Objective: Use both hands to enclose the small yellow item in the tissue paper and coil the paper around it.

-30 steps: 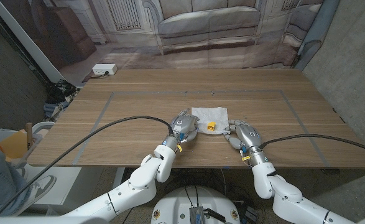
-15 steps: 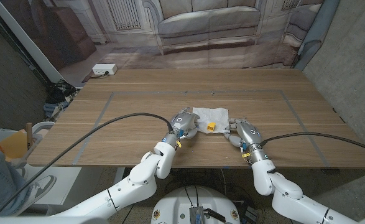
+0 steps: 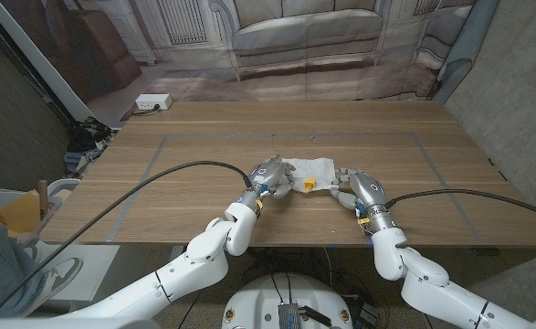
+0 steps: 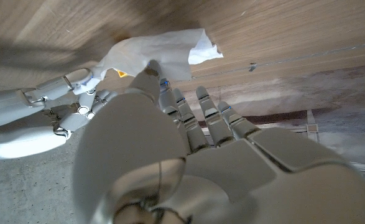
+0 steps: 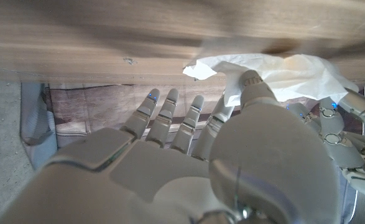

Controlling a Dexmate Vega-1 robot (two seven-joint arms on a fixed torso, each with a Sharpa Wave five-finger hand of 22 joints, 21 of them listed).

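Now mid-fold, by my reading — both hands are at the tissue paper [image 3: 311, 171] on the tabletop [image 3: 158, 196], one on each side. Left hand [image 3: 273, 176] sits at the paper's near-left edge, its thumb tip on a raised fold in the left wrist view; the sheet looks pinched there, though the other fingers stand apart. Right hand [image 3: 357, 189] is at the opposite edge, and the right wrist view shows its thumb pressed against a lifted flap of tissue [image 5: 275, 71], so I take it as holding that edge too. Small yellow item [image 3: 310, 186] lies between the two hands, on top of the paper near its middle, in plain view; a sliver of it also shows beside the left thumb [image 4: 120, 73].

Step in hand: enclosing, not yet coiling. Next move likely calls for both hands to draw the flaps fully over the item, then roll together — evenly, since thin tissue may tear or slip free.
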